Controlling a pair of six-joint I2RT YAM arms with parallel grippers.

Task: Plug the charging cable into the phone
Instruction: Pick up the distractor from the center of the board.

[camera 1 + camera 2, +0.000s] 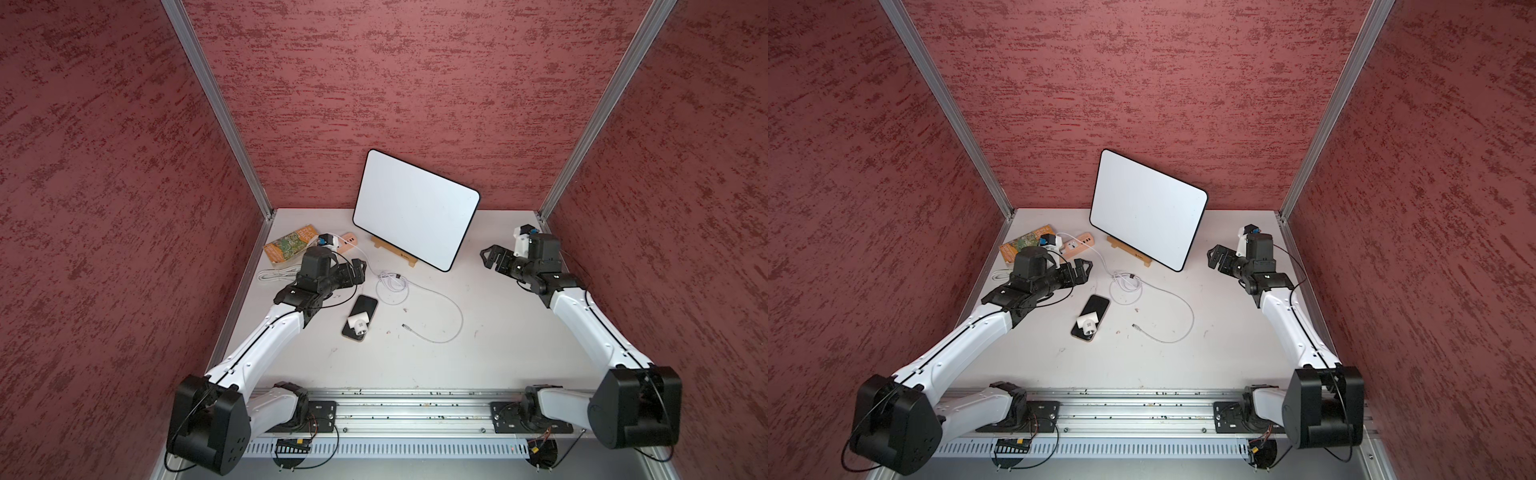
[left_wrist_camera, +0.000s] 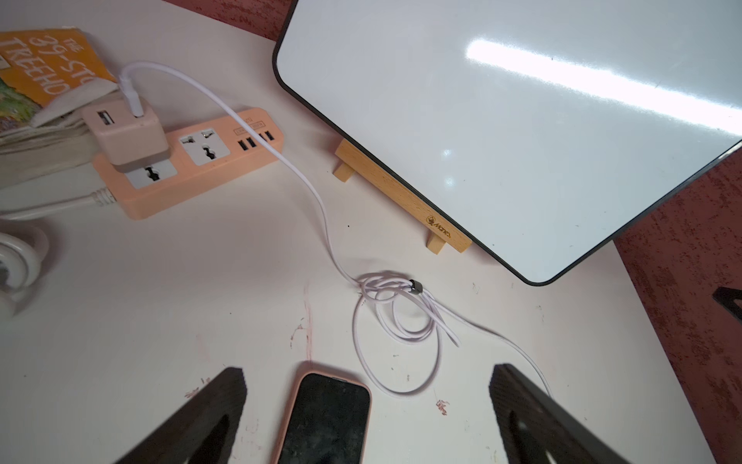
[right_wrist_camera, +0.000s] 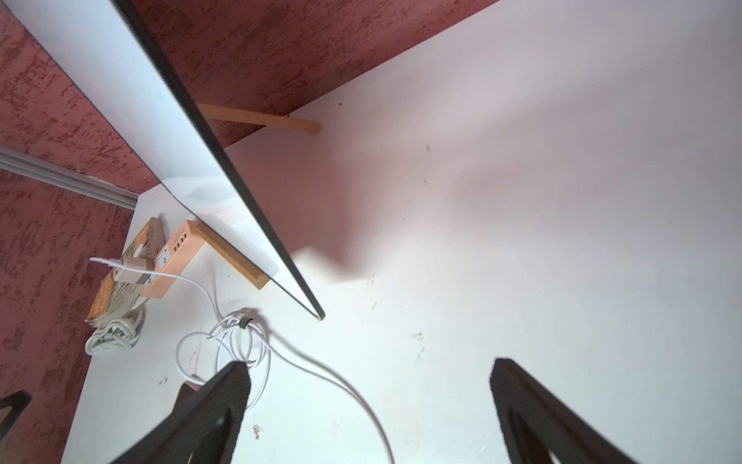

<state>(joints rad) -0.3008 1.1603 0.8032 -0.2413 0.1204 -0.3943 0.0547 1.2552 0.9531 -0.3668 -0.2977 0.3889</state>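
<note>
Jaws, left and right, gape empty; phone [image 1: 367,304] lies flat, cable [image 1: 390,277] with plug [image 1: 406,327] loose at its three o'clock, ready for pickup.

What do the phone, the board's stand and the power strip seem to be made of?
The phone: glossy dark glass-like screen showing reflections; matte tan rim, perhaps a silicone case. The stand: pale wood, visible grain. The power strip: smooth matte peach plastic, apparently.

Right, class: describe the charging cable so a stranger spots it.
Find the whiteboard on its wooden stand. In front, the charging cable lies loosely coiled beside the phone. Unlike the thicker folded cord by the book, it ends in a silver plug.
</note>
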